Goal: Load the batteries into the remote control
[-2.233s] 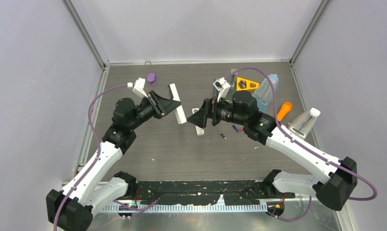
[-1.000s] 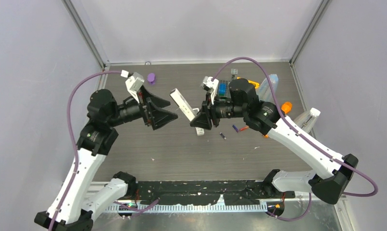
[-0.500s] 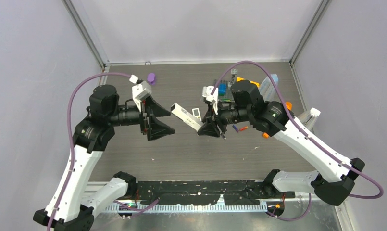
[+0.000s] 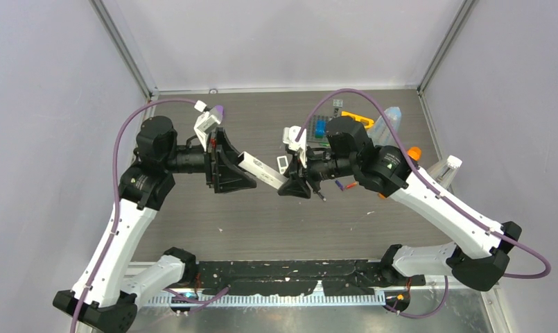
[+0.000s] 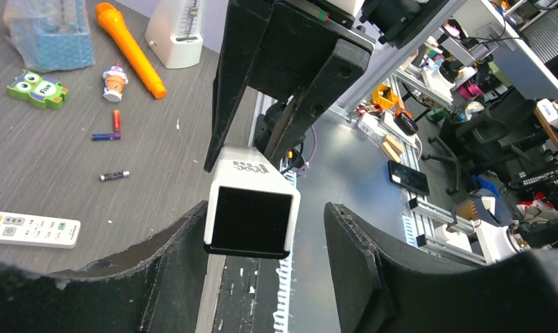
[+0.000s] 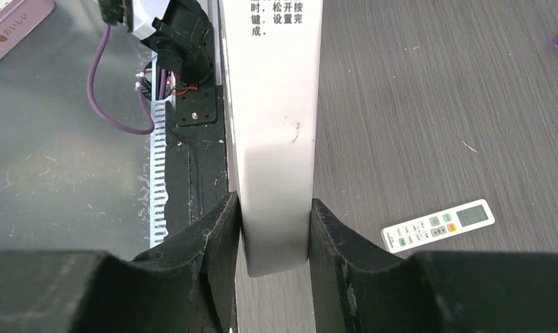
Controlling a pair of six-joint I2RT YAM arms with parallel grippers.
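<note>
A long white remote control (image 4: 263, 171) hangs above the table between the two arms. My right gripper (image 4: 288, 182) is shut on its right end; both pads press its sides (image 6: 276, 125) in the right wrist view. My left gripper (image 4: 245, 171) is open around the other end. There the black end face (image 5: 251, 211) lies against one finger, with a gap to the other finger (image 5: 352, 243). Three batteries lie loose on the table: a blackish one (image 5: 115, 176), a blue one (image 5: 106, 137) and a red-orange one (image 5: 116, 120). They lie below the right arm (image 4: 321, 195).
A second white remote (image 6: 439, 224) lies flat on the table under the held one (image 5: 30, 229). An orange carrot-shaped toy (image 5: 130, 48), a green monster toy (image 5: 37, 90), a blue packet (image 5: 47, 35) and a white stand (image 4: 443, 171) sit back right. A purple piece (image 4: 218, 111) lies back left.
My left gripper has moved right onto the remote's free end and its jaws have widened. The right gripper closed on the remote and rose a little.
</note>
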